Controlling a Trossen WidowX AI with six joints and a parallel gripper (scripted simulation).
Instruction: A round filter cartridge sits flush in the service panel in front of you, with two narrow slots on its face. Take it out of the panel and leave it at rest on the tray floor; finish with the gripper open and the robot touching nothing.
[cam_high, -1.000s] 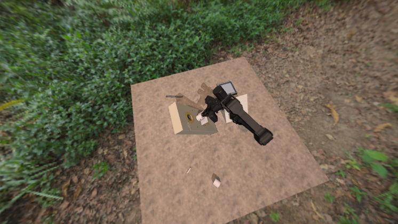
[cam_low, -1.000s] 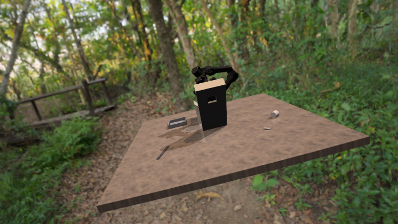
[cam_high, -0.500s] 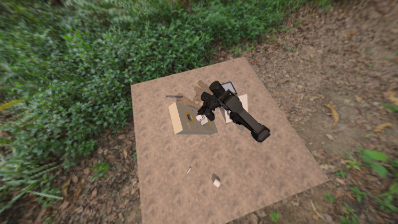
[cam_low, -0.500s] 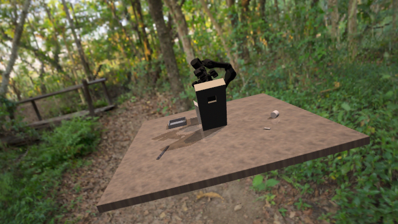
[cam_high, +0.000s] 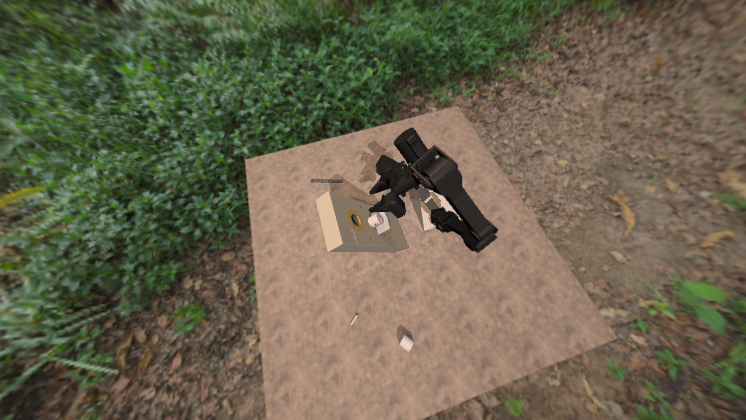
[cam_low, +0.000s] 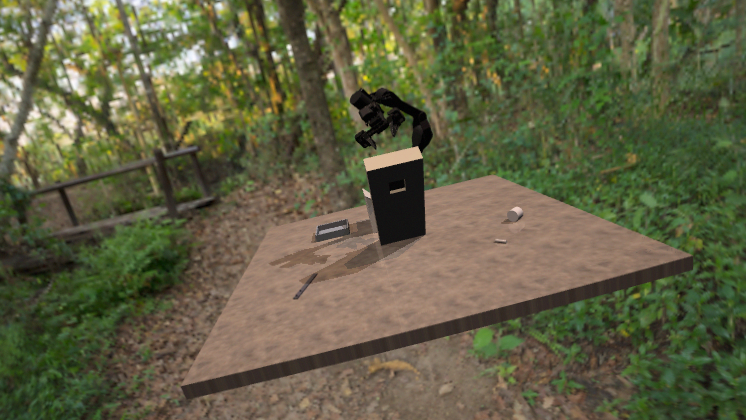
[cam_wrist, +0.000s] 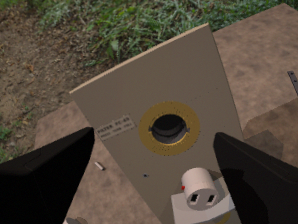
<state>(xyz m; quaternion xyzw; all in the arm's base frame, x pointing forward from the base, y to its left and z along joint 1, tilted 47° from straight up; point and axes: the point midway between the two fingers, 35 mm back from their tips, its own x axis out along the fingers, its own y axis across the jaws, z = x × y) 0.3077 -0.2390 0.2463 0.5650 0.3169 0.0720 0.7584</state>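
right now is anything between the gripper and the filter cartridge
Nothing visible. The cartridge lies out of its socket on a pale square ledge, in plain view between the spread fingers of the open gripper.

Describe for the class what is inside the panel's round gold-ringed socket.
The socket looks dark and hollow. The white cartridge sits below it on the tray. The socket's depths are hidden in shadow.
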